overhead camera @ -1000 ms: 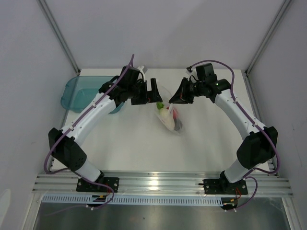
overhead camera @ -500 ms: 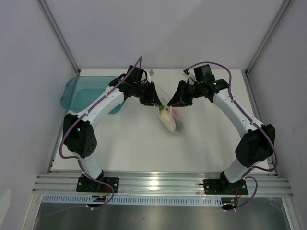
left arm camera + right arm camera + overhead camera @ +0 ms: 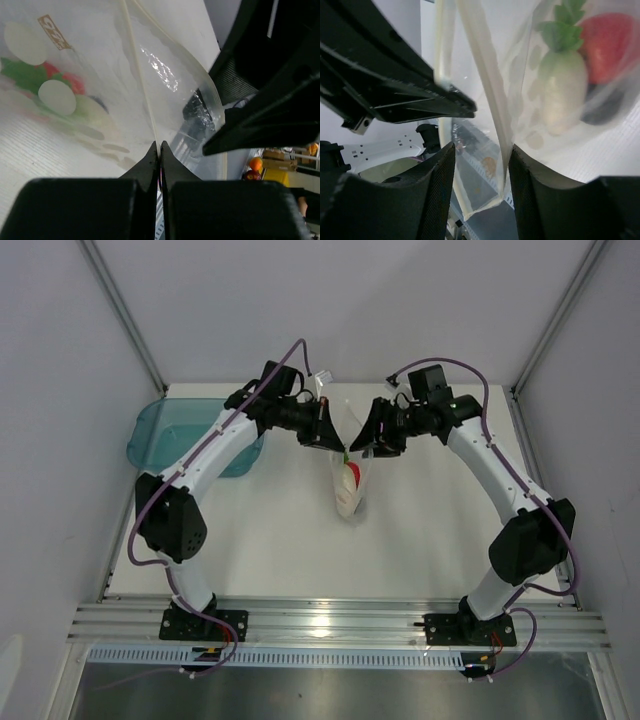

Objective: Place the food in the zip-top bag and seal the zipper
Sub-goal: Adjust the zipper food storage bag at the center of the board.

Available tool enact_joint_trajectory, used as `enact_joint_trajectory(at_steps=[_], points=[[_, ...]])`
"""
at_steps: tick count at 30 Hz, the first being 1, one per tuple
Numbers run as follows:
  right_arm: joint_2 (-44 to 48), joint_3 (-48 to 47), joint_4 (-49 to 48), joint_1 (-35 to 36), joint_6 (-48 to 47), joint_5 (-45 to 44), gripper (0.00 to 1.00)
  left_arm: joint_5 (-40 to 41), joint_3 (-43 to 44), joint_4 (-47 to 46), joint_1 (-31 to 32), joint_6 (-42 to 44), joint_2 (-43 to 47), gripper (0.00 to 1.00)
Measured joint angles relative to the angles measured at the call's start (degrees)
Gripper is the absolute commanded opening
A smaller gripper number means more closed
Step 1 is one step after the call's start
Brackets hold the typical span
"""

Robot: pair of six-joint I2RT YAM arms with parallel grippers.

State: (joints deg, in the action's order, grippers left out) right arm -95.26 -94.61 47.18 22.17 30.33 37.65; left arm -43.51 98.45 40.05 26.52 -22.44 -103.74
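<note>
left gripper (image 3: 159,152) just snapped together, clamped on the zipper (image 3: 139,80) of the zip-top bag (image 3: 348,485). right gripper (image 3: 480,172) has let go, fingers now apart either side of the strip. bag hangs between them, radish (image 3: 562,92), tomato (image 3: 610,45) and dark piece (image 3: 602,107) inside. likely only sealing left.
</note>
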Motion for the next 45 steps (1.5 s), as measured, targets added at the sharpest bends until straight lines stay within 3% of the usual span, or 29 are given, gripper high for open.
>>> enact_joint_trajectory(at_steps=[12,26,40,43,45], points=[[0.0,-3.2,3.2,-2.1,-0.9,-2.8,0.42,-8.4,1.2,3.3,0.1,3.7,-0.5,0.01],[-9.6,-20.8,15.6,-0.2,-6.1,-12.2,0.27,-7.9,1.2,7.8,4.5,5.3,-0.5,0.01],[-9.4,-17.8,19.1,1.0,-7.9,-16.8,0.29,-7.6,1.2,9.0,4.5,5.6,-0.5,0.01],[-9.4,-17.7,18.9,1.0,-7.3,-16.8,0.21,-7.7,1.2,9.0,4.5,5.6,-0.5,0.01],[-9.4,-17.8,18.7,1.0,-6.4,-16.9,0.1,-7.7,1.2,9.0,4.5,5.6,-0.5,0.01]])
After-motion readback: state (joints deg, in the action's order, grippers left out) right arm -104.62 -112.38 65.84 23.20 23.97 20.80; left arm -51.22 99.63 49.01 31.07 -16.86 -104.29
